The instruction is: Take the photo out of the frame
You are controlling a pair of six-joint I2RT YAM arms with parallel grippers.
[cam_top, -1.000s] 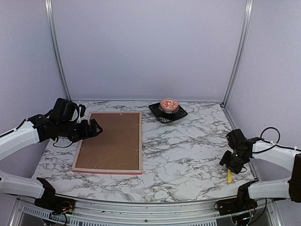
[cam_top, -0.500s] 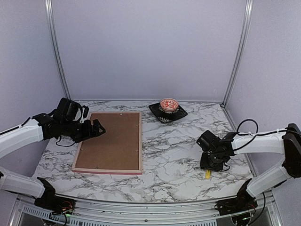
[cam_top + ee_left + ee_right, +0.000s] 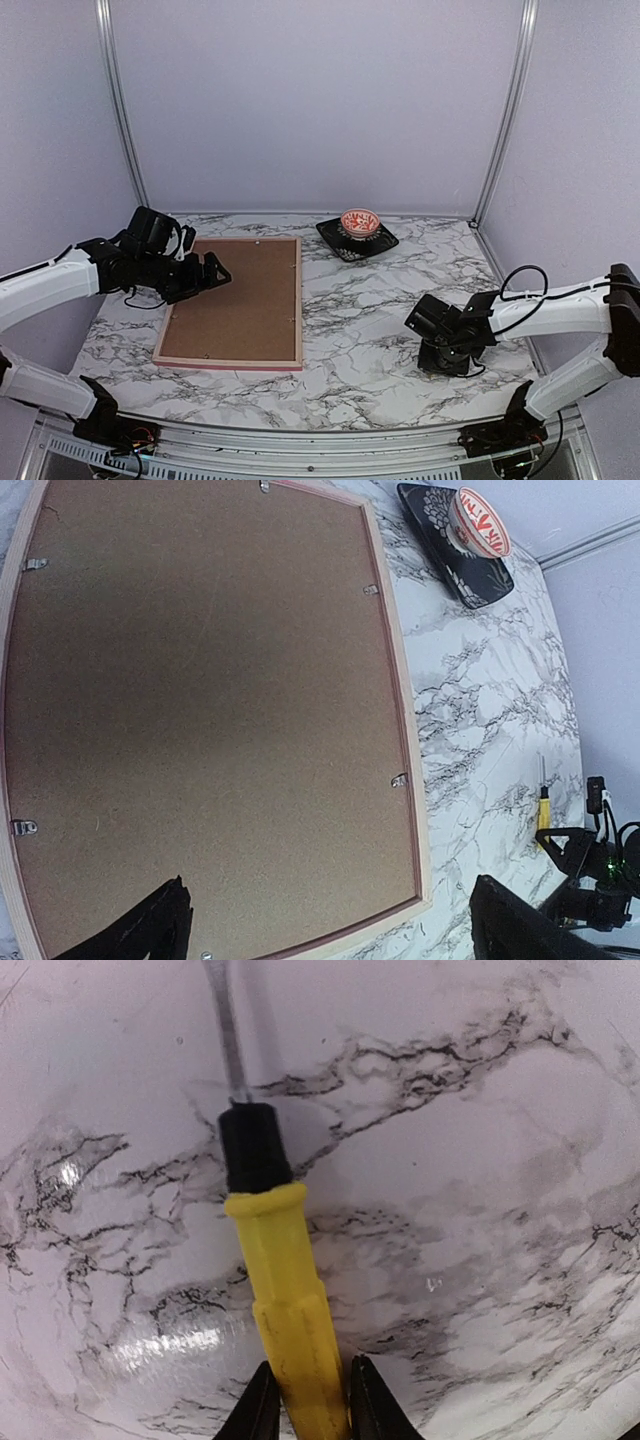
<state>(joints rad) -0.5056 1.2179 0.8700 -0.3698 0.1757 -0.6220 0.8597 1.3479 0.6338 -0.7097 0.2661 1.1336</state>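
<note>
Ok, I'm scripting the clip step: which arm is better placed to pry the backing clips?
Right, probably: the right tool grips a yellow screwdriver, though it sits away from the frame. The left tool hovers over the frame, open and empty.

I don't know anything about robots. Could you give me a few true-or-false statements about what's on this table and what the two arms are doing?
1. The frame lies face down, with its brown backing board in it. True.
2. The right pincer is empty. False: it is shut on a yellow-handled screwdriver.
3. The left pincer is open above the frame. True.
4. The photo lies out on the table. False: no photo shows anywhere, only the back of the frame.
5. The red-patterned bowl sits on the frame. False: it sits on a dark plate at the back of the table, apart from the frame.
</note>
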